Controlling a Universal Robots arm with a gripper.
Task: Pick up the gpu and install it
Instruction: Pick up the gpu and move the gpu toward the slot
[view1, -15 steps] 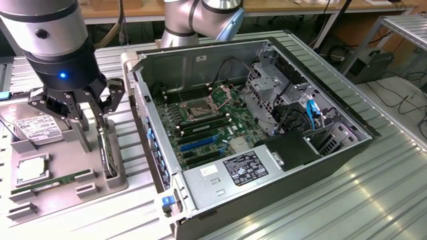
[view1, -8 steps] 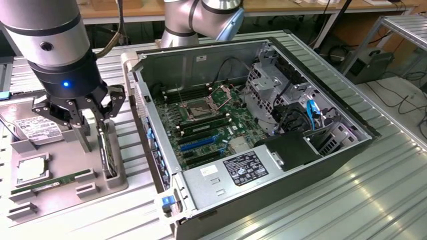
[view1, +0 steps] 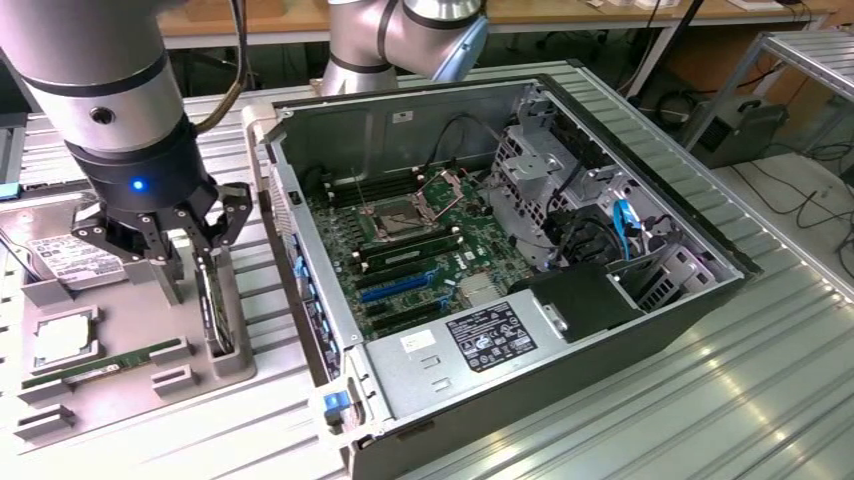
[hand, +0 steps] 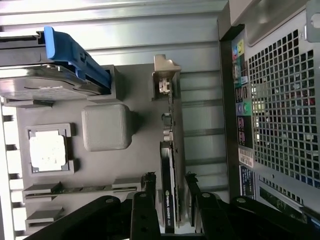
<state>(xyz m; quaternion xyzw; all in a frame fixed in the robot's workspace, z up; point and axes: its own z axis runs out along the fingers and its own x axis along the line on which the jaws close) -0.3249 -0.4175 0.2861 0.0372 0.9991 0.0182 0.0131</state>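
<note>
Plainly, the main risk lies in where the grip would land: the jaws are spread and straddle the graphics card (hand: 170, 150) (view1: 214, 305), one finger on each side with a sliver of gap, and they sit near the end away from its silvery bracket (hand: 164, 75). The card stands on edge in a slot of the grey tray (view1: 134, 395). Held that far from its middle, it would likely droop or twist at the bracket end once lifted, and the bracket could snag in the holder. A squeeze that lands on the card's raised parts, not on its flat faces, could slip or mark them. Close beside the jaws on one side stands the open computer case (view1: 400, 125), with its perforated back panel (hand: 280, 100) near the card, so a tilted lift or an early swing might knock the card against that wall. On the jaws' other side, well apart from the card, the tray holds a hard drive (view1: 67, 262) (hand: 45, 82), a processor chip (view1: 60, 340) and a memory stick (view1: 114, 362). A raised grey block (hand: 106, 126) sits nearer to the card. Tray and case both rest on the ribbed metal worktop (view1: 747, 400).
</note>
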